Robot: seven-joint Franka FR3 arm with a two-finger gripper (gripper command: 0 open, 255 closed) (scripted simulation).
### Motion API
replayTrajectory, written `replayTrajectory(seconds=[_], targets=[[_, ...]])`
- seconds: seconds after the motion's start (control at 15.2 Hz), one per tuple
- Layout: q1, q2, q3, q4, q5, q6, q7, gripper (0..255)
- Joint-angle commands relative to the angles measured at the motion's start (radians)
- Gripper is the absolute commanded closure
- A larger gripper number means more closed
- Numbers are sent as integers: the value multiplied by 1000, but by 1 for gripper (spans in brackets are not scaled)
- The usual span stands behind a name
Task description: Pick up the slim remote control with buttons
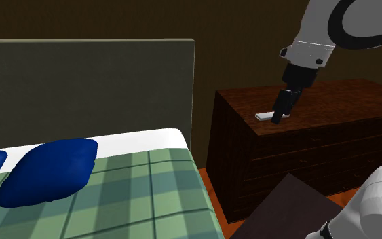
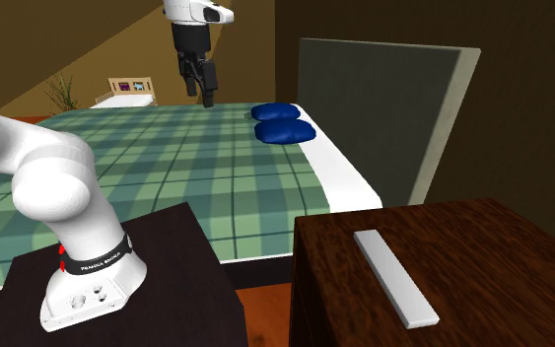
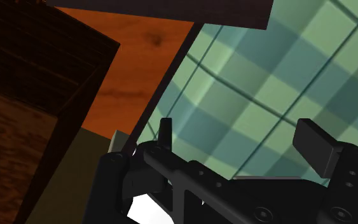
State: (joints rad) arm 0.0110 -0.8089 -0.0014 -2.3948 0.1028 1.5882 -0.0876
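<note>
Bedroom, dim walls, and we find the gripper (image 2: pixel 199 91) hanging high with its fingers spread wide and nothing between them, up over the plaid bed (image 2: pixel 167 168). Outward now: the white remote (image 2: pixel 395 278) lies flat on the dark dresser (image 2: pixel 507 237), well apart from us. We judge it light, stiff, thin and slick, so we pinch across its narrow width at mid-length. It sits near the top's edge, with bare wood all around.
</note>
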Motion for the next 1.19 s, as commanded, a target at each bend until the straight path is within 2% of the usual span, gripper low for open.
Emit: replayTrajectory(seconds=[0.0,0.53,1.12], targets=[[0,0,0,0,0,0,0,0],[-25,15,-186,-95,-156,101,-309,0],[-33,178,-410,-81,-297,267,-652,0]])
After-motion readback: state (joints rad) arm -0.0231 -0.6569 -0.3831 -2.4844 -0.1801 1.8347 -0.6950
